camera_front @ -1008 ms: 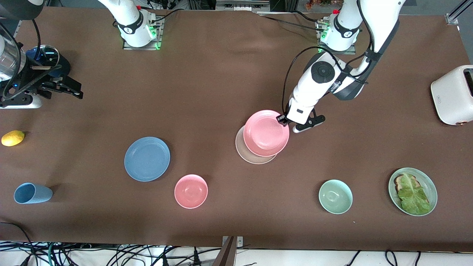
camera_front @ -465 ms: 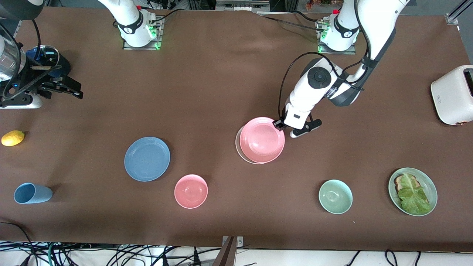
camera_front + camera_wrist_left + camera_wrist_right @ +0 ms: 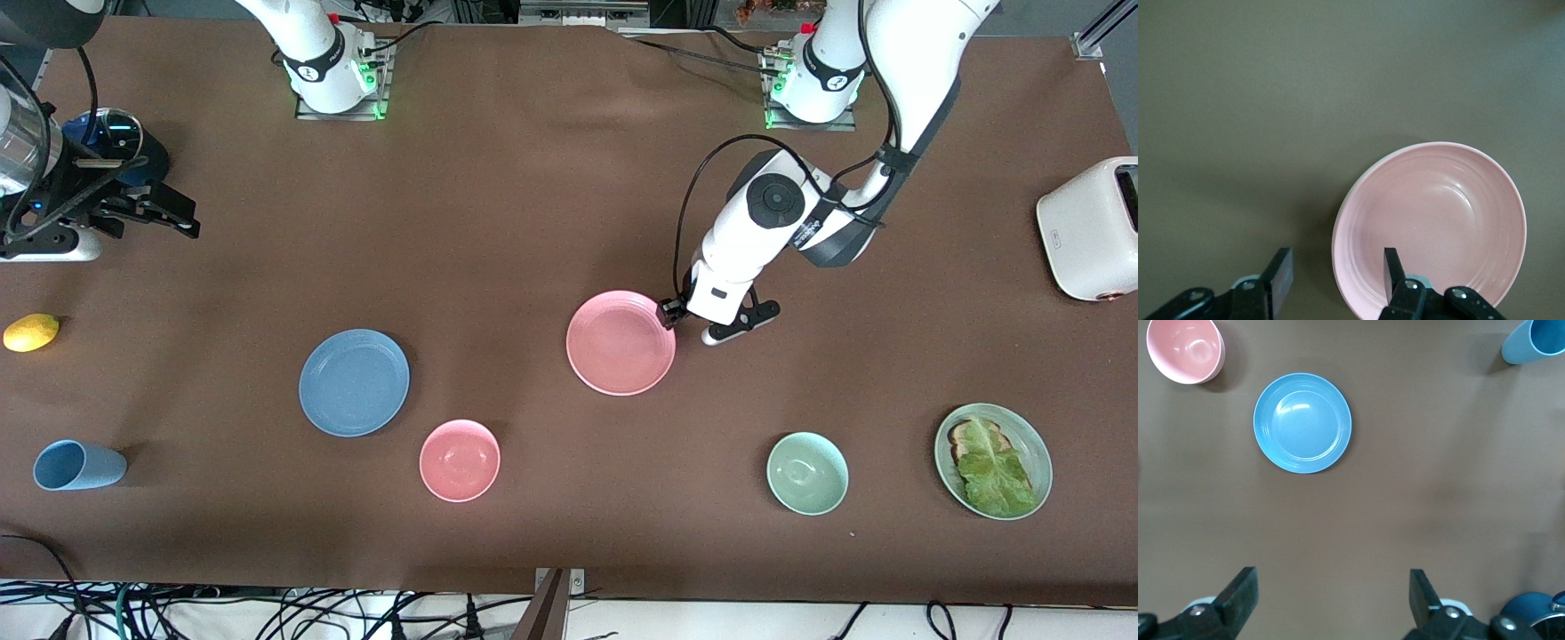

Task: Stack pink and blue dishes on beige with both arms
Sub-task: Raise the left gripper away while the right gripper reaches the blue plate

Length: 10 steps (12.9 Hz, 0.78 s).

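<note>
The pink plate point(image 3: 621, 342) lies flat in the middle of the table, and the beige plate is hidden under it. My left gripper point(image 3: 686, 324) is open at the plate's rim on the side toward the left arm's end. In the left wrist view, the left gripper point(image 3: 1335, 277) straddles the rim of the pink plate point(image 3: 1438, 220) without pinching it. The blue plate point(image 3: 354, 382) lies alone toward the right arm's end of the table. My right gripper point(image 3: 173, 220) waits open over that end of the table. In its wrist view the right gripper point(image 3: 1331, 593) holds nothing, with the blue plate point(image 3: 1303, 423) farther off.
A pink bowl point(image 3: 460, 460) sits nearer the camera than the blue plate. A blue cup point(image 3: 78, 465) and a lemon point(image 3: 31, 332) lie at the right arm's end. A green bowl point(image 3: 807, 473), a green plate point(image 3: 1045, 462) with lettuce and a toaster point(image 3: 1089, 227) are at the left arm's end.
The left gripper lowered the pink plate onto the beige plate, covering it, then opened and let go. The right arm has not moved.
</note>
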Tool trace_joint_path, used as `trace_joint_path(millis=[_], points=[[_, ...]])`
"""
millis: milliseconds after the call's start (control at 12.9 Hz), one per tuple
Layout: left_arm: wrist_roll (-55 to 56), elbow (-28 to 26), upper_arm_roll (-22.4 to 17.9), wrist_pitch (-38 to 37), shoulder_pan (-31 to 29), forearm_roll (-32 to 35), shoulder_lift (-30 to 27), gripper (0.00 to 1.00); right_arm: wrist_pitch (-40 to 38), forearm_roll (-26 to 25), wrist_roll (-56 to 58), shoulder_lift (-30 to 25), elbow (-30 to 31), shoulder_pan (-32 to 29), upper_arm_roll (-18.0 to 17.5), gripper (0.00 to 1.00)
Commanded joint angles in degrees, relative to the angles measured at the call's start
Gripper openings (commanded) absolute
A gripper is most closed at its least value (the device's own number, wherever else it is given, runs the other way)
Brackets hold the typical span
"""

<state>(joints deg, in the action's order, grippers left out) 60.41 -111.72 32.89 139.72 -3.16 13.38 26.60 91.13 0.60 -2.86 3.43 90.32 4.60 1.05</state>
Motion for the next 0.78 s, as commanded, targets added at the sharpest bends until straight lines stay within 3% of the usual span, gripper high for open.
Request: trace_joint_path(millis=[0, 233, 698], points=[[-9.30, 9.64, 0.24, -15.64, -1.49, 1.65, -1.29, 0.65, -0.52, 0.28, -0.48, -0.35, 0.04, -0.30, -0.08, 1.00], [-21.52, 16.70, 0.15, -24.74, -3.51, 1.65, -1.29, 0.69, 0.27, 0.37, -0.39, -0.27, -0.23, -0.47, -0.08, 1.00], [-38.32, 24.79, -1.25, -32.49, -6.85, 1.74, -1.11, 0.70, 2.11, 1.07, -0.22, 0.35, -0.93, -0.47, -0.17, 1.00]])
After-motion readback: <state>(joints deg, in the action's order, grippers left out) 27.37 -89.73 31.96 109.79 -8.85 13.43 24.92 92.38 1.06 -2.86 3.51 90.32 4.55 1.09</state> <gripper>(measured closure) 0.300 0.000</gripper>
